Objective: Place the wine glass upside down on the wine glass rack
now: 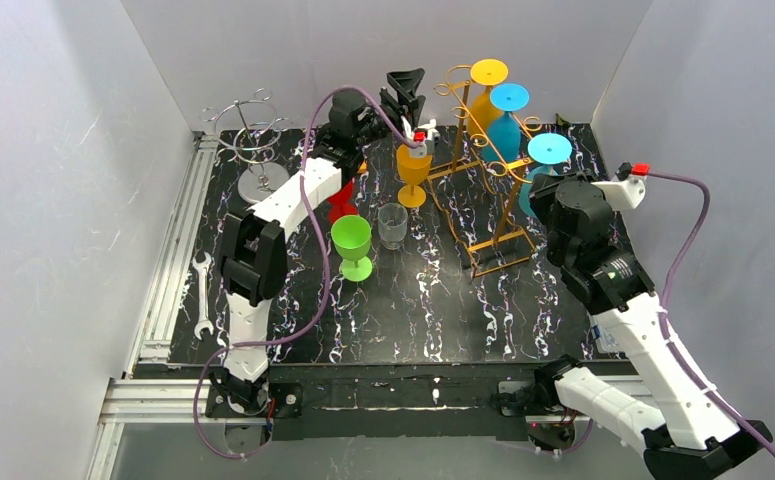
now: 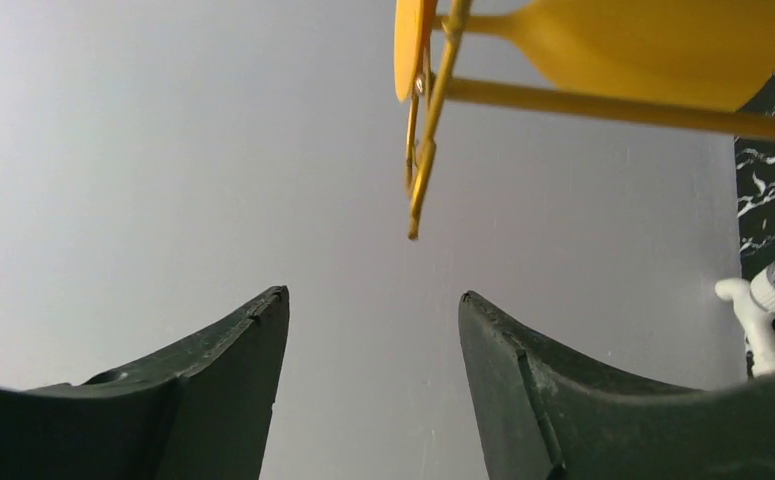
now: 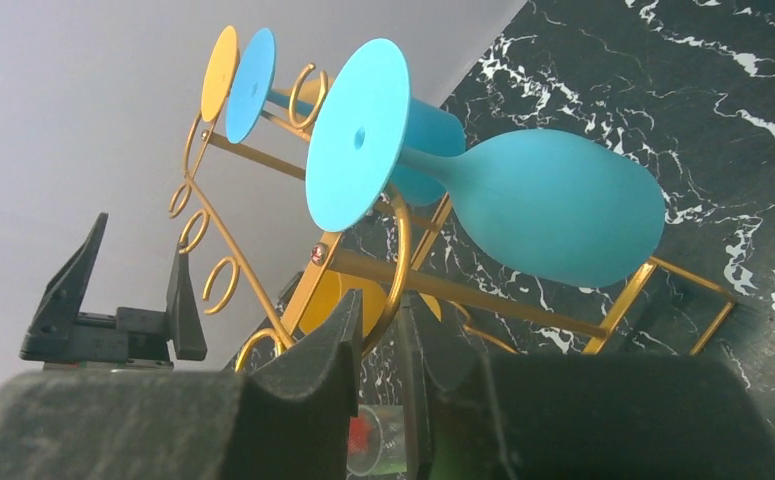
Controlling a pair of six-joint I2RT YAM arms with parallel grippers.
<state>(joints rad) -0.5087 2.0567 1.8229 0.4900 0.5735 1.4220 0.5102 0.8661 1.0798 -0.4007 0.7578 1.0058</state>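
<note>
The gold wire rack [image 1: 483, 180] stands at the back right. A yellow glass [image 1: 487, 85], a blue glass [image 1: 508, 115] and a cyan glass [image 1: 546, 150] hang on it upside down. An orange glass [image 1: 413, 168] stands upright on the table left of the rack. My left gripper [image 1: 404, 80] is open and empty above and behind the orange glass, facing the back wall [image 2: 373, 295]. My right gripper [image 3: 375, 300] is nearly shut with a narrow slit, just below the cyan glass [image 3: 553, 205] at a rack loop [image 3: 398, 260]. In the top view its fingers are hidden.
A green glass [image 1: 351, 245], a clear tumbler [image 1: 393, 225] and a red glass [image 1: 341, 205], partly behind the left arm, stand mid-table. A silver wire stand [image 1: 253, 135] is at the back left. A wrench [image 1: 203, 292] lies at the left edge.
</note>
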